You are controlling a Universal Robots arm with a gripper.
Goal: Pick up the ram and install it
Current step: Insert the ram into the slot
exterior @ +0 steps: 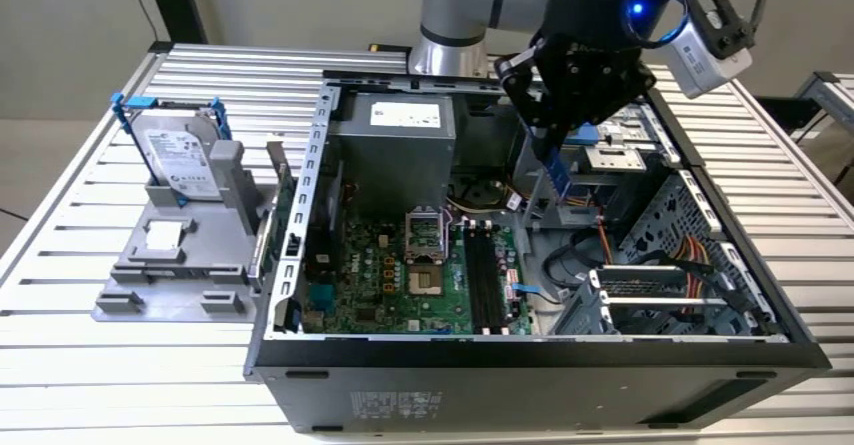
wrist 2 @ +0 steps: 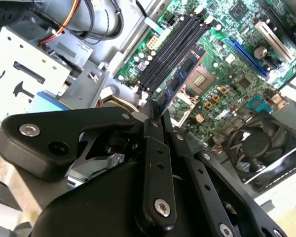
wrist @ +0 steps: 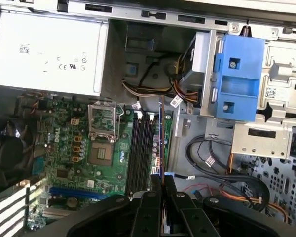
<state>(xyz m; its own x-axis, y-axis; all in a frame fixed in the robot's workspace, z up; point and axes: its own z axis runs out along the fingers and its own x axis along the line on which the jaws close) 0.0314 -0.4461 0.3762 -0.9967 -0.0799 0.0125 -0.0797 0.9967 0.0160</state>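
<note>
**Gripper** (exterior: 550, 143): black, over the open computer case (exterior: 534, 360). Its fingers (wrist 2: 153, 136) are drawn narrow and clamped on the middle of the ram.

**Ram** (wrist 2: 180, 78): a thin bluish stick with dark chips. It sticks out on both sides of the fingertips. In the exterior view it hangs below the fingers, held in the air above the board. In the first wrist view it shows edge-on as a thin line.

**Slots** (wrist: 139, 148): four long black slots on the motherboard, to one side of the ram. They run roughly parallel to the stick, and none has a stick seated in it.

**Processor socket** (wrist: 102, 131): on the board, beside the slots, farther from the fingers.

**Fan** (wrist 2: 261, 143): black, past the socket.

**Power supply** (wrist: 44, 49): a grey box, well apart from the fingers.

**Hard drive** (exterior: 180, 155): silver in a blue frame, upright on a grey stand (exterior: 167, 265) outside the case, well apart from the fingers.
</note>
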